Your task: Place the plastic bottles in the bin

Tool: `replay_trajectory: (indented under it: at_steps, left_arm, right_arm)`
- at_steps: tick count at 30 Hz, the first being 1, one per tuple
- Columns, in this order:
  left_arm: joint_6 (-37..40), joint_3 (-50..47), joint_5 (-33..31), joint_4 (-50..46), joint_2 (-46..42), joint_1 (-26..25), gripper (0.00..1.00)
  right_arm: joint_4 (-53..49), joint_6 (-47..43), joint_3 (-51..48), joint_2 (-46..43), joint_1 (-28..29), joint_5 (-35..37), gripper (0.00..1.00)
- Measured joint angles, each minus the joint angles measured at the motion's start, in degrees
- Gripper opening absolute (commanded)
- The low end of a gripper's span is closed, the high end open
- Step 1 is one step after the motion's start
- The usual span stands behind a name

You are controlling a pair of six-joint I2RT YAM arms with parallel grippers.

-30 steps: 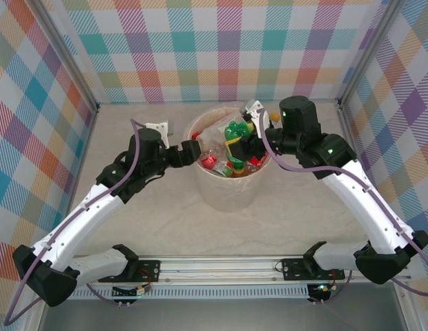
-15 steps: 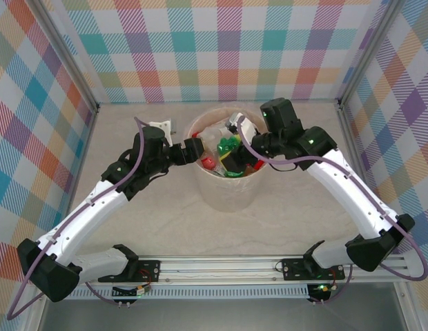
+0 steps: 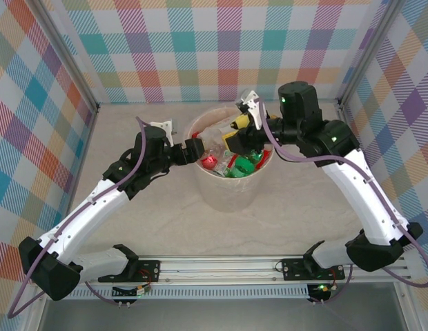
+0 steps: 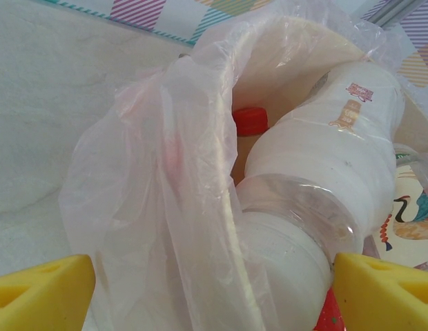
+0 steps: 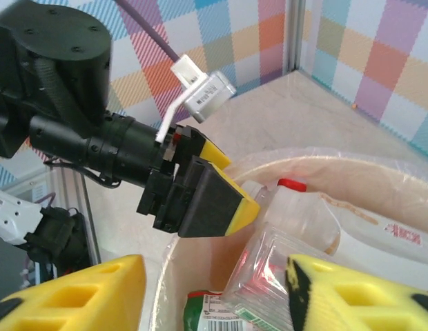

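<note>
At round peach-cream bin's (image 3: 228, 200) rim | left gripper (image 3: 197, 152), right gripper (image 3: 240, 132) stood spread | you had to clear its plastic liner (image 4: 145, 207).

one bin (image 3: 228, 195), one left end effector (image 3: 196, 150), one right end effector (image 3: 240, 138), several bottles (image 3: 242, 164)

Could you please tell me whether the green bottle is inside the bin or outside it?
Inside. In the top view the green bottle lies among the red-capped bottles, on top of the pile, within the rim of the bin.
</note>
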Motion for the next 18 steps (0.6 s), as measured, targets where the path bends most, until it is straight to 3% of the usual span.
replay_trajectory:
  at_steps: [4, 9, 12, 15, 18]
  left_arm:
    - [0.0, 0.0, 0.0, 0.0, 0.0, 0.0, 0.88]
    - [0.0, 0.0, -0.1, 0.0, 0.0, 0.0, 0.88]
    - [0.1, 0.0, -0.1, 0.0, 0.0, 0.0, 0.88]
    - [0.4, 0.3, -0.1, -0.2, 0.1, 0.0, 0.89]
    - [1.6, 1.7, -0.2, -0.7, 0.6, 0.0, 0.94]
  right_arm:
    - [0.8, 1.7, -4.5, 0.7, 0.0, 1.6, 0.45]
    - [5.0, 5.0, -14.3, -1.0, -0.1, 1.9, 0.45]
    - [6.3, 6.7, -15.2, -2.9, -0.1, 1.6, 0.46]
    - [6.2, 7.5, -14.2, -3.3, 0.0, 1.5, 0.51]
    - [6.0, 8.3, -11.9, -3.3, -0.1, 2.1, 0.64]
